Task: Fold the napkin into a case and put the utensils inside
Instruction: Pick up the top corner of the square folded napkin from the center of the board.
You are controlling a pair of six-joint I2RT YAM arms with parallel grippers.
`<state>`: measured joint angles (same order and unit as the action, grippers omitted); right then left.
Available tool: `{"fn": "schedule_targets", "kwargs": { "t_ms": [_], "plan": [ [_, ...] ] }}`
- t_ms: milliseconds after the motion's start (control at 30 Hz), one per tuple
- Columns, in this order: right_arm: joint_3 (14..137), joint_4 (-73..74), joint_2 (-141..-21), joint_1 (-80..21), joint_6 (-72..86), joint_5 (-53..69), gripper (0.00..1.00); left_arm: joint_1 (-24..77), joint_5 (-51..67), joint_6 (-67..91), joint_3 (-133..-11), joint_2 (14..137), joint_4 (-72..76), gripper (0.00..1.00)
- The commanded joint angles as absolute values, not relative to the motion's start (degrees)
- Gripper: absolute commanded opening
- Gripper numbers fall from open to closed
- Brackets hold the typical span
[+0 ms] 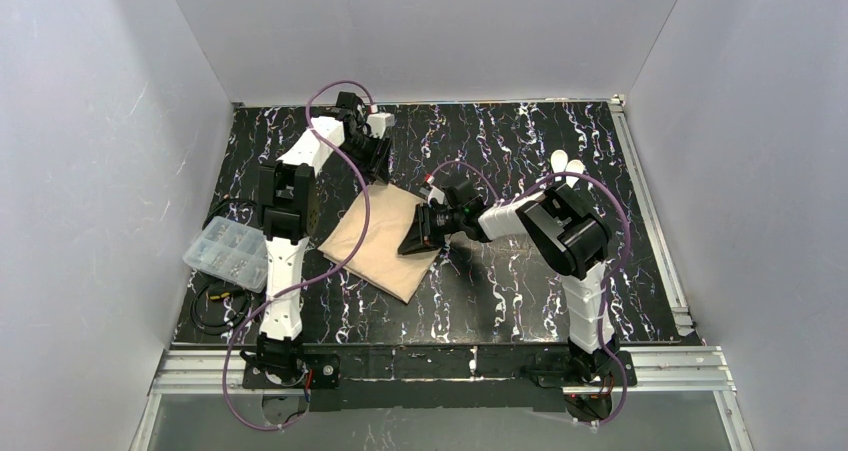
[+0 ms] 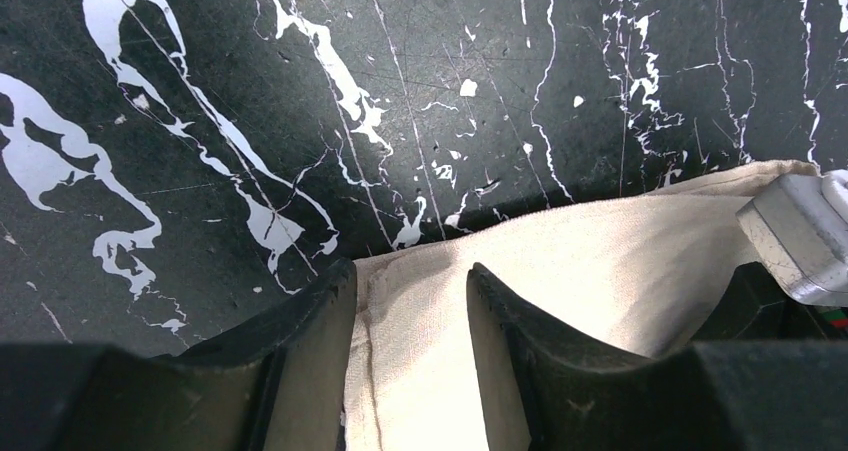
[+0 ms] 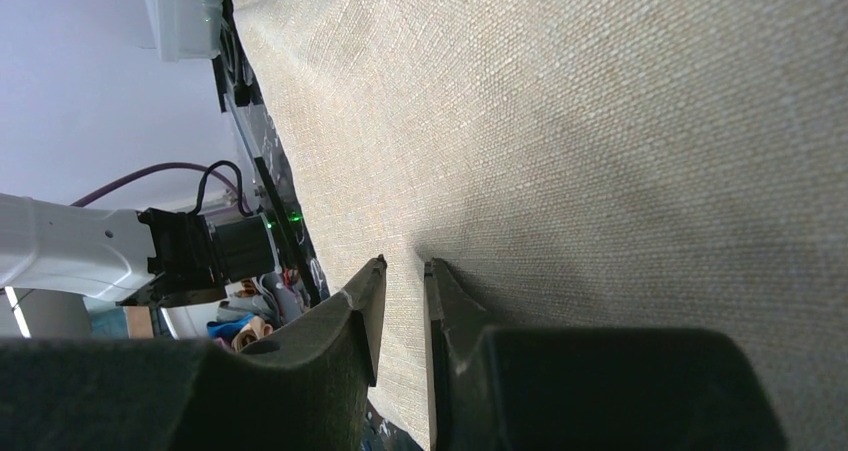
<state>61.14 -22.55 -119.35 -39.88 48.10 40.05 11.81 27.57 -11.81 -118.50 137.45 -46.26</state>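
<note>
I am looking at the right gripper [image 3: 403,271] pressing on the napkin [image 3: 600,121]. Its two dark fingers [image 3: 355,311] are leaving only a thin slit, and their tips are pressing on the cloth, inside its edge. The beige weave is filling most of the right wrist view. The left gripper [image 2: 410,276] is standing about half open, its fingers [image 2: 310,321] straddling the napkin's far edge. Cloth is lying loose in the gap between them rather than being clamped. From above, the napkin is lying as a roughly square sheet, turned at an angle, in the middle of the black marbled table [image 1: 520,291]. The left gripper is sitting at its far corner and the right gripper at its right side. The utensils [image 1: 560,159], two small white pieces, are lying toward the far right, partly behind the right arm and well apart from the napkin. A clear box [image 1: 228,253] is sitting at the table's left edge.
</note>
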Motion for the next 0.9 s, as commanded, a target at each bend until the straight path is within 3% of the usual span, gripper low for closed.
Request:
{"fn": "schedule_targets", "kwargs": {
  "t_ms": [0,333,600,867],
  "plan": [
    [59.87,-24.17,-120.68,-40.40,48.17,41.31,0.29,11.95,27.28,-12.77,-119.36,136.78,-46.84,0.42],
    [60.25,-23.10,-121.41,-40.27,47.47,41.23,0.28,12.24,28.54,-13.67,-114.59,133.35,-46.08,0.23],
    [60.28,-22.48,-121.99,-40.18,47.07,41.31,0.28,12.53,26.92,-15.97,-111.62,130.84,-45.53,0.22],
    [59.67,-23.12,-122.00,-39.80,47.37,41.29,0.27,12.57,27.57,-15.28,-110.00,128.33,-42.67,0.01]
  ]
}}
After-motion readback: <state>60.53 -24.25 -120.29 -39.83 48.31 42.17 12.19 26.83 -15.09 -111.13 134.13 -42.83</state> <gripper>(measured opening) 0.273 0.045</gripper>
